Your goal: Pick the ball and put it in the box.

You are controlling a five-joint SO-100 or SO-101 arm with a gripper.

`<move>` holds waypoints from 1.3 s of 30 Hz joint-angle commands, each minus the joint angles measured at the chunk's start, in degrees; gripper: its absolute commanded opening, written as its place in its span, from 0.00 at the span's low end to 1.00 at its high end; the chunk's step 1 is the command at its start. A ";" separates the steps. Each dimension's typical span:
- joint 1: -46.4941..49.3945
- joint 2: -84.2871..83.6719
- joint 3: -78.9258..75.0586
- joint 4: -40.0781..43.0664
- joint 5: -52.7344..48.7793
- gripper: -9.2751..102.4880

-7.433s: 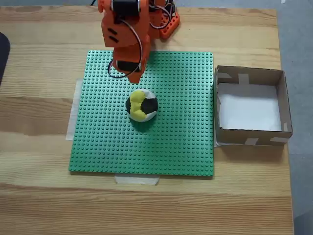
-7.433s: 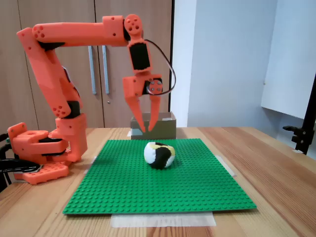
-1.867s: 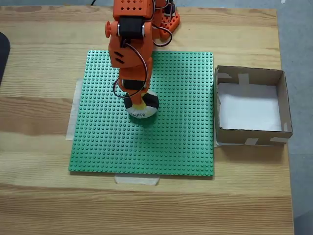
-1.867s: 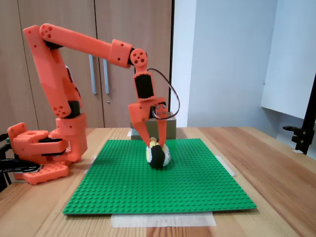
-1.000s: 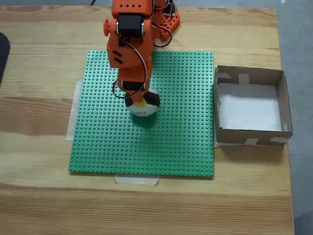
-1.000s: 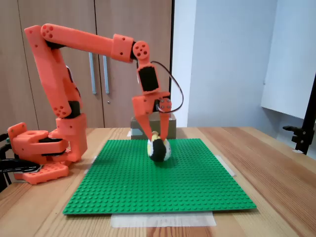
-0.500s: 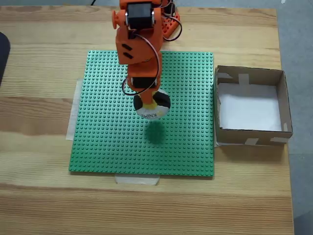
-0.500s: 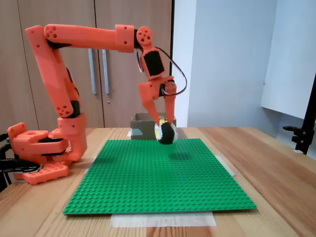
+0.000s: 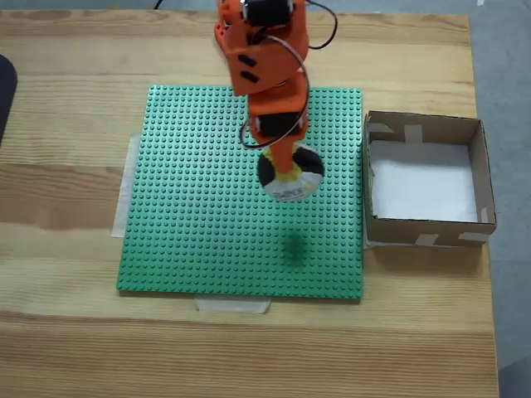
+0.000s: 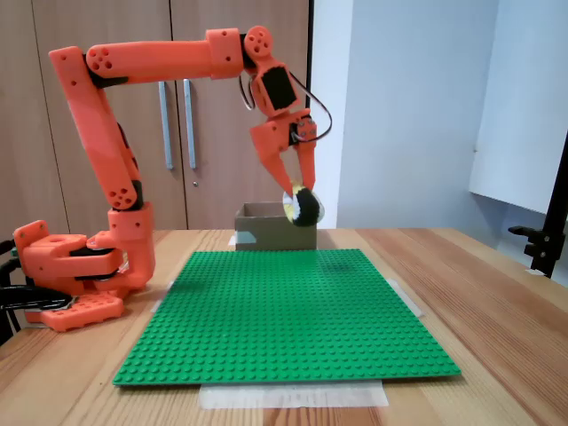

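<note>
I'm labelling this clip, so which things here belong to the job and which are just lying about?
Part of the job:
gripper, shut on the ball
ball, lifted clear of the plate
box, nothing in it

Just there:
green studded baseplate
wooden table
cupboard doors

1. My base (image 10: pixel 75 275) sits on the wooden bench (image 9: pixel 66 332).
2. A green studded plate (image 9: pixel 191 232) lies taped at the bench's middle.
3. The box (image 9: pixel 477 178) rests just beside the plate's right edge in the top-down fixed view.
</note>
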 commanded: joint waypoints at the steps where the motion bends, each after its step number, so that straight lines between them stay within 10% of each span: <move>1: -2.20 1.32 -4.83 0.44 0.79 0.08; 39: -22.15 -2.20 -15.91 0.97 2.81 0.08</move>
